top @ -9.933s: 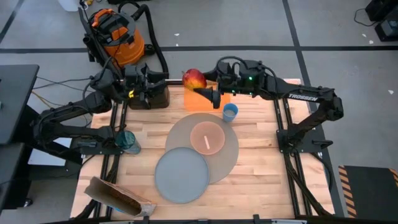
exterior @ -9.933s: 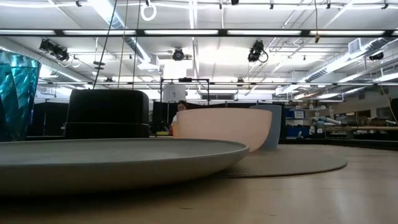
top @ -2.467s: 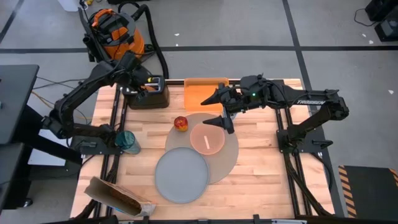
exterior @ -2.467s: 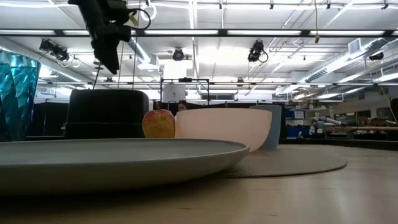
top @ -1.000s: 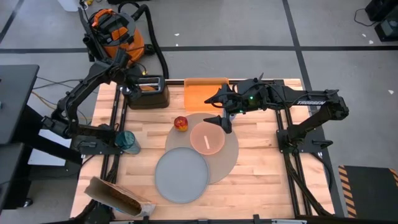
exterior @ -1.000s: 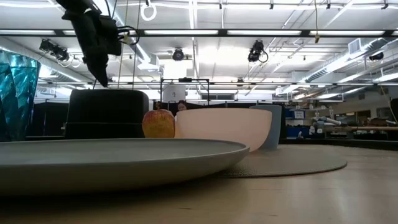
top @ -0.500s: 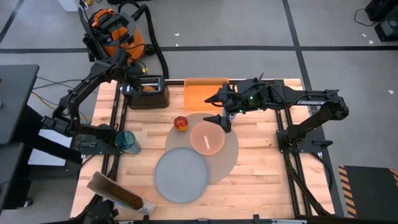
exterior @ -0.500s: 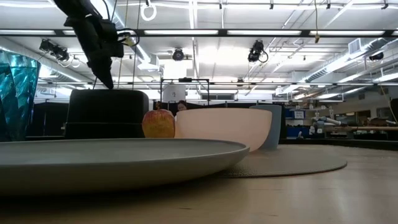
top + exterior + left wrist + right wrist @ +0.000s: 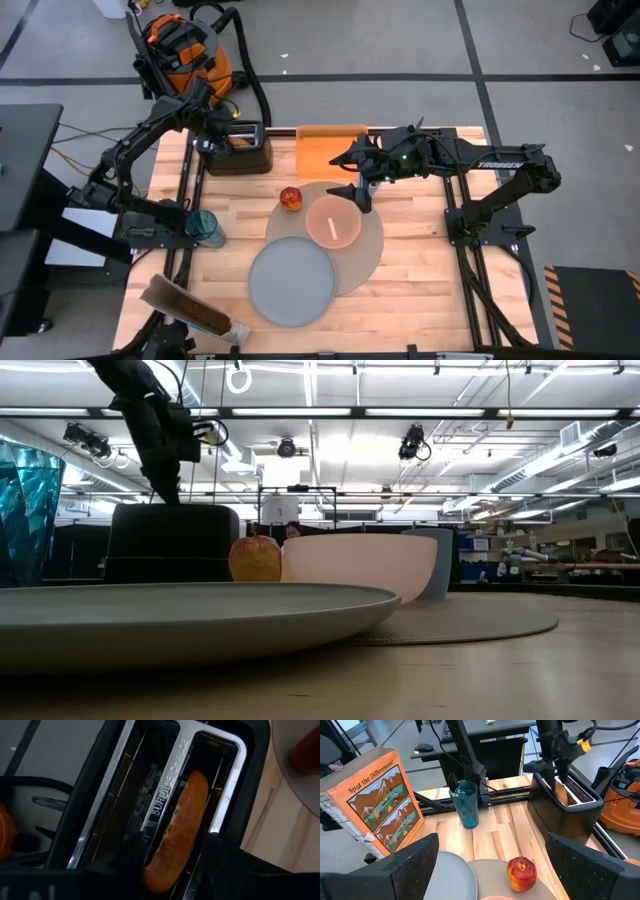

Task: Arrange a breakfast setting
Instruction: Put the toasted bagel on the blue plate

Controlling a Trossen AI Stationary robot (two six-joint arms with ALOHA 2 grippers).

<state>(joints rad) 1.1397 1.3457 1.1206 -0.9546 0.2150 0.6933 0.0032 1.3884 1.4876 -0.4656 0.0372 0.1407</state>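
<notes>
Risk of bagel (image 9: 177,832) jamming or slipping in toaster (image 9: 237,152) slot.
High view: left fingers (image 9: 222,137) over toaster; right fingers (image 9: 352,178) spread beyond apple (image 9: 291,198), far from toaster.
Left wrist view: fingers (image 9: 131,851) straddling bagel inside toaster, contact unclear; skewed lift could wedge it
</notes>
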